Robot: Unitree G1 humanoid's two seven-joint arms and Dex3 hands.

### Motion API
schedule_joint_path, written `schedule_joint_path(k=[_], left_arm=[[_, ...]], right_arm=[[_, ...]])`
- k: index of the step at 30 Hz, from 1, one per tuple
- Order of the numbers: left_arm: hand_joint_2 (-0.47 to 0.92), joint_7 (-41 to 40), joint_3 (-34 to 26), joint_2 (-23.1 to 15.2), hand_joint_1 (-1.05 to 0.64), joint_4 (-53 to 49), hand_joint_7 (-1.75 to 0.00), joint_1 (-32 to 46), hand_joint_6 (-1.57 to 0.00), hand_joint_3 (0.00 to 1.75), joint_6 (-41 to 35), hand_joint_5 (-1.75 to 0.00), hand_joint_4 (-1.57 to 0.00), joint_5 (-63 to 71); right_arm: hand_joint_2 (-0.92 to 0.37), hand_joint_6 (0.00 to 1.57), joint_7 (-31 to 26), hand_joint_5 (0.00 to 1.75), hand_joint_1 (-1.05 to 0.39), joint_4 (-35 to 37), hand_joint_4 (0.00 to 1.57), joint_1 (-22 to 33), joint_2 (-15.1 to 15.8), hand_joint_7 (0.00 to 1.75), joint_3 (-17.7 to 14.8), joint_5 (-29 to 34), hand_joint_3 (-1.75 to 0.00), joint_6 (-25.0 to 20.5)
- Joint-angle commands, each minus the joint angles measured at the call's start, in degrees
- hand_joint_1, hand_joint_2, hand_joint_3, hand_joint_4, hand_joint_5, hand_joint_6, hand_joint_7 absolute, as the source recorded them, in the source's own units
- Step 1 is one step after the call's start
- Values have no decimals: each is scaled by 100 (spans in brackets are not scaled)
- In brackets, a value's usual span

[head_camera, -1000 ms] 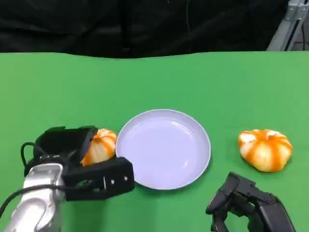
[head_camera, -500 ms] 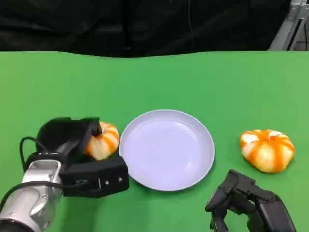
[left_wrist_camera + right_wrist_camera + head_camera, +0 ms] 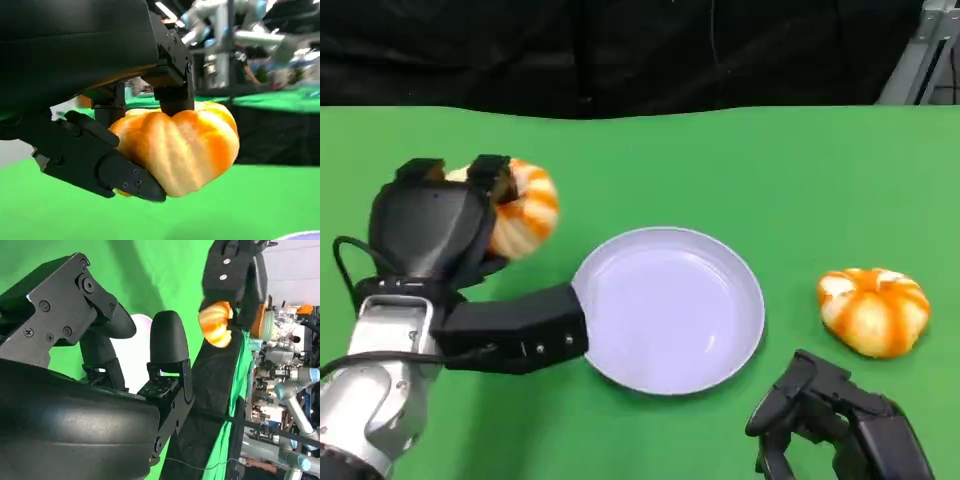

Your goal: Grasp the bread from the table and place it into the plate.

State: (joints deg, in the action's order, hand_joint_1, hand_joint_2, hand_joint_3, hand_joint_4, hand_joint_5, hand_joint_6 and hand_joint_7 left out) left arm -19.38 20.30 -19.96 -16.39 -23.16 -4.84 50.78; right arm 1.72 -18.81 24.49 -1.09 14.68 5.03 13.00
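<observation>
My left hand point(image 3: 430, 235) grips an orange-and-white striped bread point(image 3: 525, 205) and holds it raised above the green table, to the left of the plate and a little beyond it. The left wrist view shows that bread point(image 3: 185, 145) clamped between black fingers point(image 3: 110, 167) above and below. The pale round plate point(image 3: 670, 310) lies with nothing in it at the table's middle. A second striped bread point(image 3: 872, 308) sits on the table right of the plate. My right hand point(image 3: 830, 420) hangs still above the table at the near right, fingers apart, holding nothing. From the right wrist, the held bread point(image 3: 216, 325) appears in the left hand point(image 3: 235, 270).
The green table point(image 3: 720, 170) runs back to a black curtain point(image 3: 620, 50). A metal frame point(image 3: 920, 50) stands at the far right corner.
My left hand has lifted the bread off the table beside the plate's left edge, up and toward the far side. The right hand and the other bread have stayed put.
</observation>
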Motion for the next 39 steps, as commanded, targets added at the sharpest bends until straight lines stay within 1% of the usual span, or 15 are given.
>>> schedule_joint_path(k=[1,5,15,22,23,25,26,27,28,29,30,31,33,37,39], left_arm=[[37,150,-75,202,-20,214,-173,44,-77,120,387,-175,-96,-521],[30,436,4,428,-20,193,-175,-35,-76,131,486,-175,-97,-765],[25,970,344,888,-18,8,-175,-217,-74,134,447,-175,-100,-804],[39,1651,604,1126,-16,-295,-175,-382,-65,106,297,-175,-93,-922],[43,1784,589,1151,-17,-303,-160,-388,-65,103,263,-175,-89,-997],[46,1928,572,1173,-18,-298,-150,-394,-66,101,220,-175,-86,-1075],[47,2276,593,1159,-18,-214,-150,-428,-66,101,57,-175,-86,-1145],[67,2625,626,1120,-28,-119,-98,-460,-50,65,-72,-130,-63,-1196],[82,2882,649,1091,-38,-41,-60,-481,-40,37,-173,-97,-46,-1229],[87,3108,684,1040,-44,37,-45,-497,-34,28,-256,-84,-38,-1227],[89,3219,704,1007,-52,90,-35,-501,-27,24,-301,-74,-28,-1213],[91,3343,726,965,-55,147,-30,-507,-23,22,-355,-69,-24,-1194],[92,3507,750,903,-71,234,-22,-509,-10,22,-421,-62,-5,-1172],[92,3667,786,749,-84,405,-19,-499,-2,29,-449,-45,0,-1092],[92,3714,775,714,-86,469,-20,-489,-1,30,-464,-43,0,-1083]], right_arm=[[-34,63,2,175,-1,-62,65,14,0,155,-12,-97,-140,-53],[-34,63,13,175,0,-29,65,-38,15,156,-25,-91,-140,-31],[-33,64,1,175,1,-165,66,18,20,157,7,-53,-144,-129],[-32,63,-8,175,1,-266,65,69,44,157,4,-3,-144,-168],[-32,63,-11,175,2,-279,65,79,43,157,10,4,-144,-169],[-32,63,-14,175,2,-294,65,89,42,157,16,12,-144,-170],[-32,63,-21,175,2,-306,66,90,42,157,15,27,-144,-180],[-32,63,-26,175,3,-322,66,93,43,157,16,42,-145,-193],[-32,63,-30,175,3,-333,65,96,43,157,17,52,-145,-203],[-32,63,-33,175,3,-341,65,98,43,157,21,65,-145,-205],[-32,63,-34,175,3,-346,66,99,43,157,24,73,-145,-206],[-32,63,-32,175,3,-365,66,106,40,157,30,77,-145,-228],[-32,64,-31,175,3,-389,66,117,33,157,41,82,-146,-252],[-31,64,-34,175,3,-368,66,97,23,158,40,86,-146,-248],[-31,64,-34,175,3,-371,66,90,25,159,35,90,-146,-256]])
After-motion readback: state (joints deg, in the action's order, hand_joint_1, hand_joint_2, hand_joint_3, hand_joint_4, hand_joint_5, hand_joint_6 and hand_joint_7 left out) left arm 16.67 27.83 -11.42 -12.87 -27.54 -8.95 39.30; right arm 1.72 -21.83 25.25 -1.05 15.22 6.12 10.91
